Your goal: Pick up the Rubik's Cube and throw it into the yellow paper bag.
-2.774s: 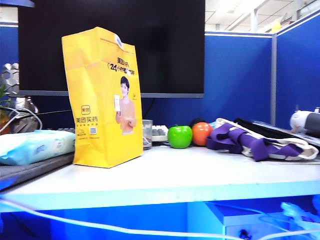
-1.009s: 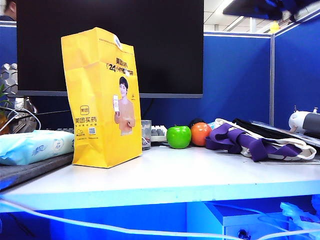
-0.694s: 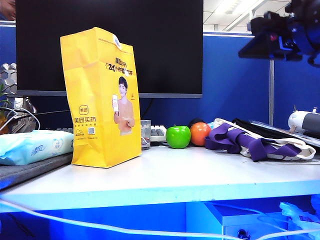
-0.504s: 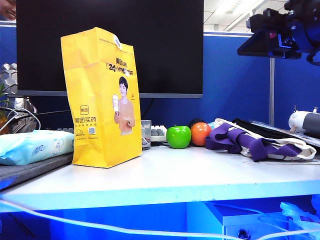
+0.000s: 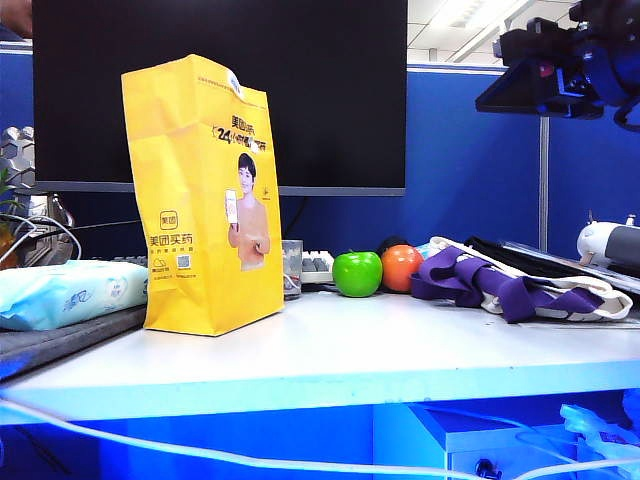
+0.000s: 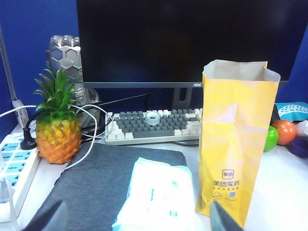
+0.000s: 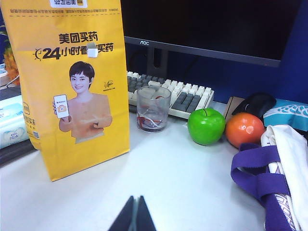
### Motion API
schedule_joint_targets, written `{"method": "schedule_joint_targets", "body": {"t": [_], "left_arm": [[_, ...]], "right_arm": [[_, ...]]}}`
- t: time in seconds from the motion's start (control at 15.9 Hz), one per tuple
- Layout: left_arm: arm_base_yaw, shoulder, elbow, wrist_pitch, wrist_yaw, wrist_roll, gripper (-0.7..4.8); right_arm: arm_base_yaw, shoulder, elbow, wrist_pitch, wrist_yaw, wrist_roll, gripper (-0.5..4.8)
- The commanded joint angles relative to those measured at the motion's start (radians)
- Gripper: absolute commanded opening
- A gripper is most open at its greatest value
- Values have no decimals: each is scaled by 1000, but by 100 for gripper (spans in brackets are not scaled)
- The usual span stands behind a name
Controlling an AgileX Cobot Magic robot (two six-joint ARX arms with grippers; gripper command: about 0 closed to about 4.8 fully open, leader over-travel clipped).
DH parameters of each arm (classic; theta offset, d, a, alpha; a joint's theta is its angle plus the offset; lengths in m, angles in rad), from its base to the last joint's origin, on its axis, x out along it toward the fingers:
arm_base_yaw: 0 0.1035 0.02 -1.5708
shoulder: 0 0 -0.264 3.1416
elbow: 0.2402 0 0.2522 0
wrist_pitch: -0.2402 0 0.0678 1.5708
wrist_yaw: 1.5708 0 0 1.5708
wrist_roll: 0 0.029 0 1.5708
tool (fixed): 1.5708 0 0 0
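The Rubik's Cube is out of view in every frame. The yellow paper bag stands upright on the white desk, left of centre, with its mouth open at the top. My left gripper hangs open above the wipes pack and grey mat, beside the bag, with nothing between its fingers. My right gripper is shut with nothing in it, over bare desk in front of the bag and the fruit. The right arm hovers high at the upper right of the exterior view.
A green apple and an orange fruit sit by a purple-strapped cloth bag. A glass, keyboard and monitor stand behind the bag. Pale blue wipes pack, pineapple and power strip lie at the left.
The right arm has come into the exterior view at the upper right and now holds almost still there. The bag and the fruit have not moved.
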Motion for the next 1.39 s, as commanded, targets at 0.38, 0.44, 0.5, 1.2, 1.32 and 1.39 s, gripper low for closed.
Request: {"method": "schedule_joint_targets", "body": {"t": [0.38, 0.44, 0.5, 1.2, 1.32, 1.39], "left_arm": [[0, 0, 2, 5, 4, -2, 394], [0, 0, 2, 5, 4, -2, 394], [0, -6, -3, 8, 5, -2, 394], [-10, -61, -227, 14, 4, -2, 394], [-10, -61, -254, 14, 4, -2, 394], [-11, -61, -266, 22, 2, -2, 394]], "right_arm": [[0, -47, -16, -7, 1, -3, -1], [0, -100, -32, -42, 2, -3, -1], [0, -165, -36, -119, 0, -3, -1], [-134, -906, -63, -549, -1, -3, -1], [-146, -938, -115, -484, 0, -3, -1], [-154, -964, -178, -439, -1, -3, -1]]}}
